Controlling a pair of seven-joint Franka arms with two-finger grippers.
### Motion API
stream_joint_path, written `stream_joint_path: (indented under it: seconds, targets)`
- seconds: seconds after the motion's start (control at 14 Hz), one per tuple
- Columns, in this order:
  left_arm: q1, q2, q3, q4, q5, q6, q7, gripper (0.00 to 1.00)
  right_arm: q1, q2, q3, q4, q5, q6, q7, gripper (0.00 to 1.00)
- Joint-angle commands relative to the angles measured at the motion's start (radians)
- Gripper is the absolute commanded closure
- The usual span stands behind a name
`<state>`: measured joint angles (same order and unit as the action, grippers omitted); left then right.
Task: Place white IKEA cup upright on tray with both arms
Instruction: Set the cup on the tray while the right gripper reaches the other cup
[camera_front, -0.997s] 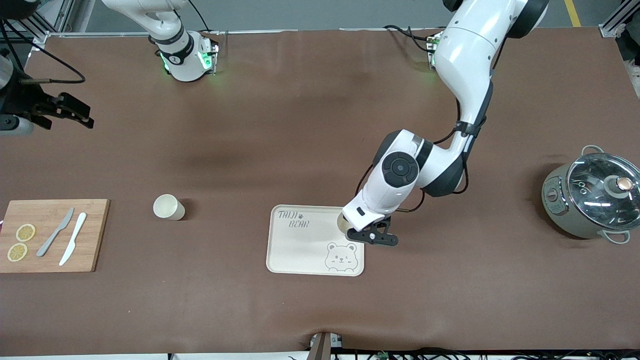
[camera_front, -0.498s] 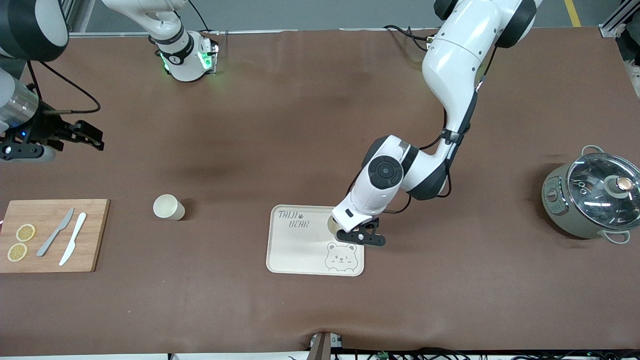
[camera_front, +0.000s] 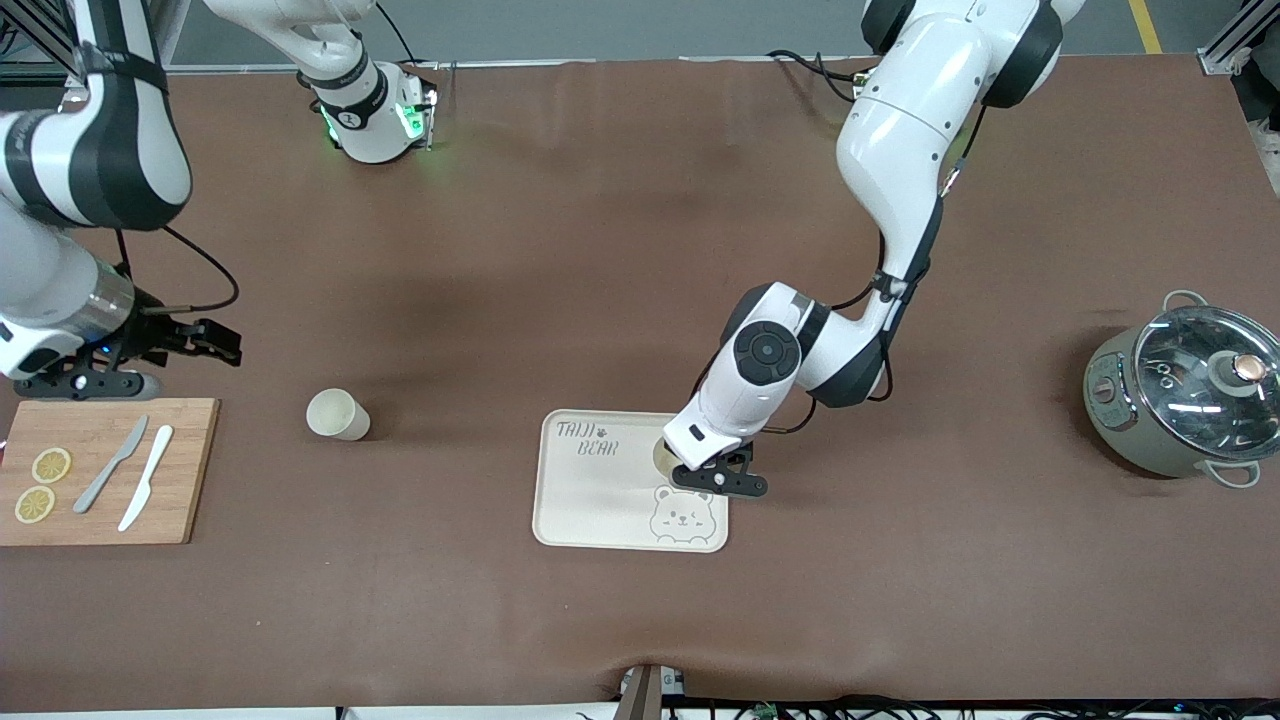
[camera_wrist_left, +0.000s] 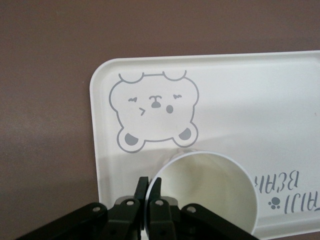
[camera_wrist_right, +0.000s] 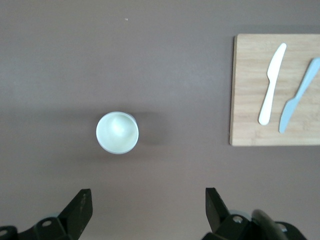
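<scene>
A cream-white tray (camera_front: 590, 500) with "TAIJI BEAR" lettering and a bear drawing lies mid-table. My left gripper (camera_front: 716, 479) is shut on the rim of an upright white cup (camera_front: 664, 455), held at the tray's edge toward the left arm's end, between lettering and bear. In the left wrist view the gripper (camera_wrist_left: 149, 186) pinches the cup's wall (camera_wrist_left: 210, 190) over the tray (camera_wrist_left: 250, 100). I cannot tell whether the cup touches the tray. A second white cup (camera_front: 335, 413) stands upright on the table. My right gripper (camera_front: 212, 344) is open and empty over bare table beside it; the right wrist view shows the cup (camera_wrist_right: 117, 132) ahead of the gripper (camera_wrist_right: 148, 200).
A wooden cutting board (camera_front: 110, 500) with two knives and two lemon slices lies at the right arm's end. A grey pot with a glass lid (camera_front: 1185, 395) stands at the left arm's end.
My left gripper has carried the cup farther in over the tray, toward the right arm's end. My right arm has swung in toward the cutting board and the second cup.
</scene>
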<state>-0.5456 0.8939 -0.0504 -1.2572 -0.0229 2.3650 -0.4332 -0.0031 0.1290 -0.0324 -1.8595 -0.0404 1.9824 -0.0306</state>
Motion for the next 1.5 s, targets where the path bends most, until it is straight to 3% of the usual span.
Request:
stream_joint_path:
  seconds: [0.0,0.5,0.78,1.42]
  targets:
    - [-0.019,0.025,0.017,0.033,0.014,0.017,-0.027,1.00,-0.008,0.007,0.008,-0.059,-0.012,0.103,0.017,0.00]
    - [-0.028,0.037,0.037,0.030,0.017,0.034,-0.027,1.00,-0.028,0.073,0.006,-0.090,-0.013,0.190,0.017,0.00]
    - [-0.031,0.036,0.038,0.028,0.020,0.034,-0.027,1.00,-0.031,0.116,0.006,-0.136,-0.013,0.323,0.017,0.00]
    - [-0.031,0.049,0.046,0.027,0.020,0.046,-0.024,1.00,-0.024,0.221,0.008,-0.149,-0.012,0.483,0.018,0.00]
